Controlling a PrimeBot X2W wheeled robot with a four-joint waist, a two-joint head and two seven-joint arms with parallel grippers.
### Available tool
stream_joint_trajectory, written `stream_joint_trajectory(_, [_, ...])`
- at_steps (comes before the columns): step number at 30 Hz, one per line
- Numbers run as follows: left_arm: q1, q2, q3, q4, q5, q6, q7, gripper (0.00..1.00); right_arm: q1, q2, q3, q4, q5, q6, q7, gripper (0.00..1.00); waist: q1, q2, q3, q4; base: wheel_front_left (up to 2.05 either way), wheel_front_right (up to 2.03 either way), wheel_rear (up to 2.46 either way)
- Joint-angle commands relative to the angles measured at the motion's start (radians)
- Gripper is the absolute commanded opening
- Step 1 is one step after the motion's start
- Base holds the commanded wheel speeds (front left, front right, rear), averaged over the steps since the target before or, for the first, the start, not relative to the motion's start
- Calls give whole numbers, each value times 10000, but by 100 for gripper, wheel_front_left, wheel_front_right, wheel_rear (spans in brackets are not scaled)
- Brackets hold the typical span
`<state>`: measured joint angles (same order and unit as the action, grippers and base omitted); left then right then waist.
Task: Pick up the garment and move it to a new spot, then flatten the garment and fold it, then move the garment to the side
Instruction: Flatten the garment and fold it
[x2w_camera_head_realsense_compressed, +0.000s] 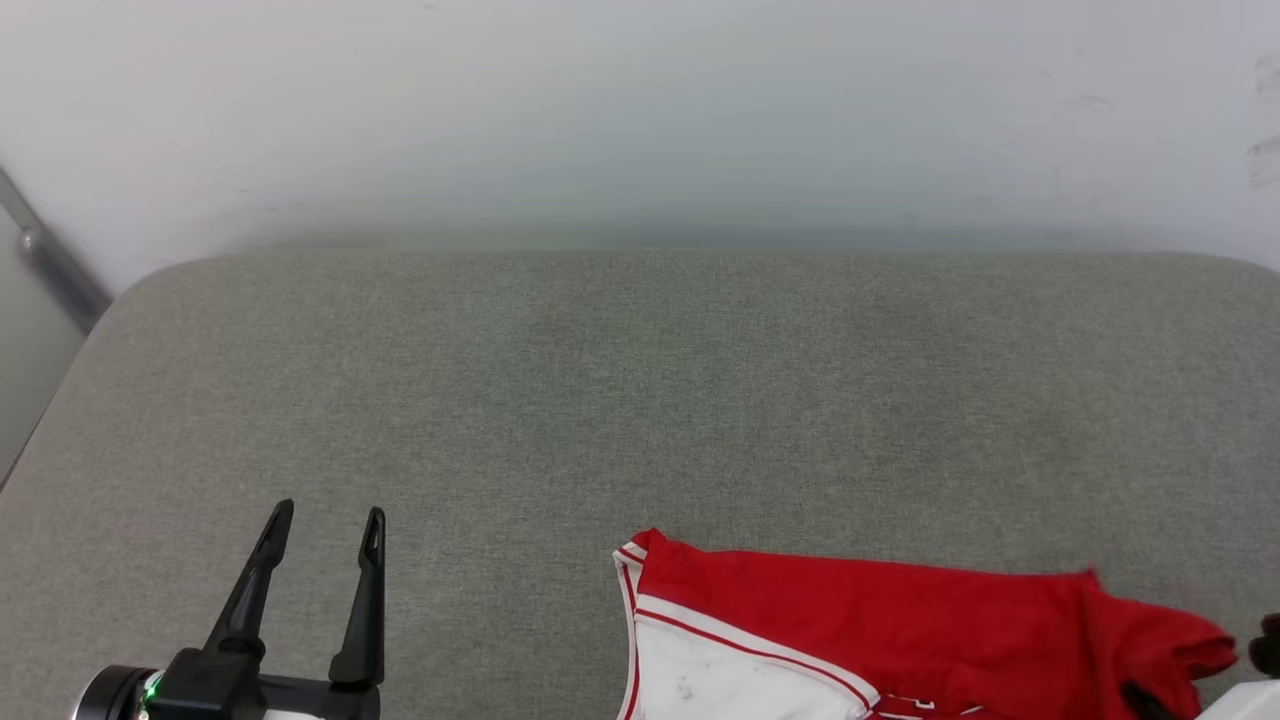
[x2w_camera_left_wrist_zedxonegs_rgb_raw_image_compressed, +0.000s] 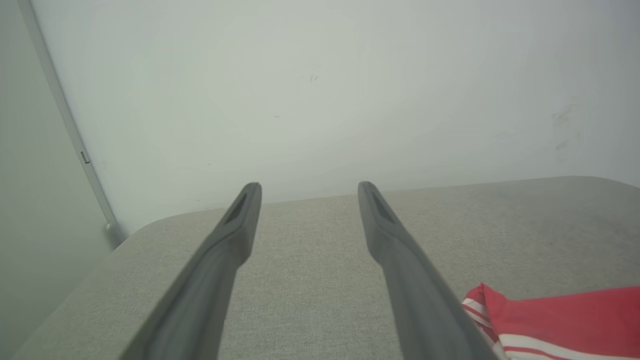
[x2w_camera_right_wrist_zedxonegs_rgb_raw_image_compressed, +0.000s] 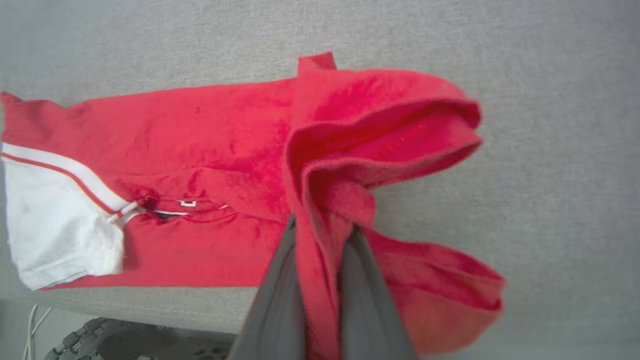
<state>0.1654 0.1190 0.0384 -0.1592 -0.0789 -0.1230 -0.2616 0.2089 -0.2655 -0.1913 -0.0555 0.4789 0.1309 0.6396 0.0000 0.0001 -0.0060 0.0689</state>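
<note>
Right wrist view: the right gripper (x2w_camera_right_wrist_zedxonegs_rgb_raw_image_compressed: 324, 235) pinches a raised fold of the garment (x2w_camera_right_wrist_zedxonegs_rgb_raw_image_compressed: 200, 130), lying near-right on the pad (x2w_camera_head_realsense_compressed: 600, 400) (seemingly to fold it leftward over the rest), while the left gripper (x2w_camera_head_realsense_compressed: 330, 515) hangs spread, well left.

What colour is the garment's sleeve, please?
The sleeve is white with red-striped trim, clearest in the right wrist view.

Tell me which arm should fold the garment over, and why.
Probably the right. The right gripper has its jaws shut on a bunched fold of the garment. The left gripper hangs with jaws open over the grey surface, apart from the cloth.
</note>
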Motion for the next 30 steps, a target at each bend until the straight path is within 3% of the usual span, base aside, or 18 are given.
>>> stream_joint_trajectory(1, [96,-32,1,-2,-1,-17,-46,100,185,159,152,-362,65,-4,165,0,0,-1,12,-11,0,0,0])
stream_joint_trajectory(8, [-9,-163,-68,88,-64,-41,-46,100,555,1190,1169,-1817,345,-4,1047,0,0,-1,108,131,0,0,0])
stream_joint_trajectory(14, [-92,-240,-80,169,-115,-52,-46,100,186,1985,1924,-2208,813,-4,1486,0,0,-1,226,341,0,0,0])
stream_joint_trajectory(17, [-156,-262,-110,233,-123,-53,-46,100,-145,2150,2243,-2035,1076,-4,1491,0,0,-1,247,469,0,0,0])
stream_joint_trajectory(25, [-240,-224,-126,326,-122,-69,-46,100,-1058,2165,3376,-496,2409,-4,292,0,0,-1,191,854,0,0,0])
stream_joint_trajectory(30, [-172,-175,-108,328,-131,-73,-46,100,-1603,2161,3985,533,2312,-2,-425,0,0,-1,186,1040,0,0,0])
